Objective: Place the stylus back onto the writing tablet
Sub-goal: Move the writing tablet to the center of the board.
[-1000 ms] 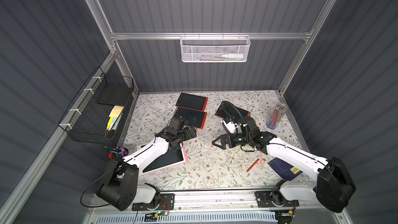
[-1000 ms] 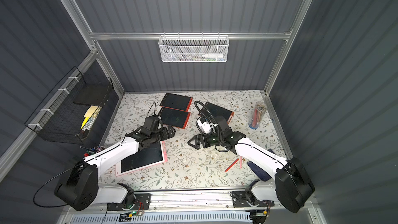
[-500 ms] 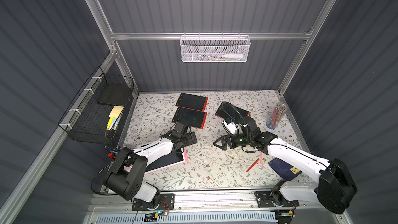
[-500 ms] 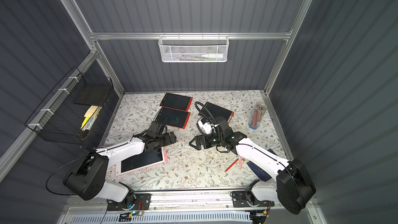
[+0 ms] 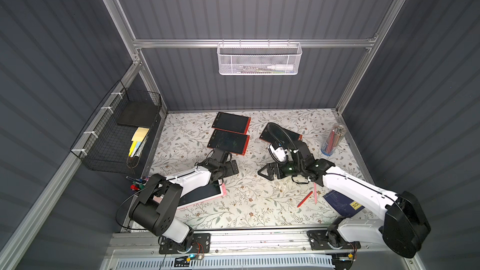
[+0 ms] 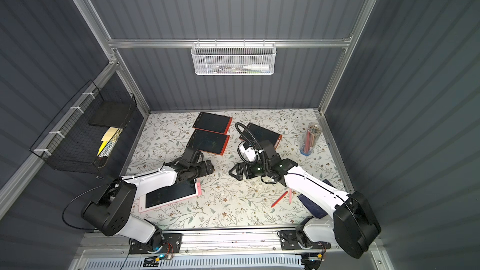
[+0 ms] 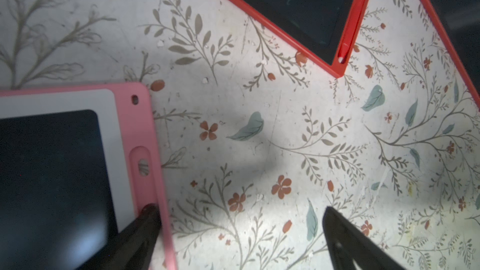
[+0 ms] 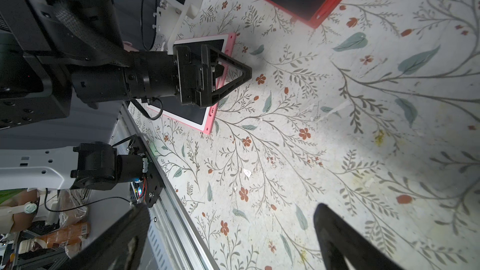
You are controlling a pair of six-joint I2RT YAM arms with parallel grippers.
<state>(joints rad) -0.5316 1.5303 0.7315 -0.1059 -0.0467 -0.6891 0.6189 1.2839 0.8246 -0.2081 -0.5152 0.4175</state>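
While both end effectors stand wide and hold nothing, contents list thus.

- Left end effector (image 7: 239, 211): jaws spread; one fingertip (image 7: 145, 219) over the empty stylus slot in the pink tablet's (image 5: 204, 194) rim. Whether it touches cannot be told.
- Right end effector (image 8: 232, 210): jaws spread over bare floral surface (image 5: 249, 203), facing the left end effector across a gap.
- Pink stylus (image 5: 315, 193), red stylus (image 5: 304, 199): flat on the surface, just beside each other, behind the right end effector next to its forearm, well apart from the pink tablet.
- Near red tablet (image 5: 228, 142): just beyond the left end effector; docked stylus (image 7: 350, 29) in its edge.
- Far red tablet (image 5: 231, 123): beyond the near one.
- Third red tablet (image 6: 268, 133): beyond the right end effector, partly behind its cable.
- Pencil tube (image 5: 333, 138): upright, off to the right end effector's outer side.
- Blue notebook (image 5: 340, 202): near the two loose styli, partly under the right forearm.
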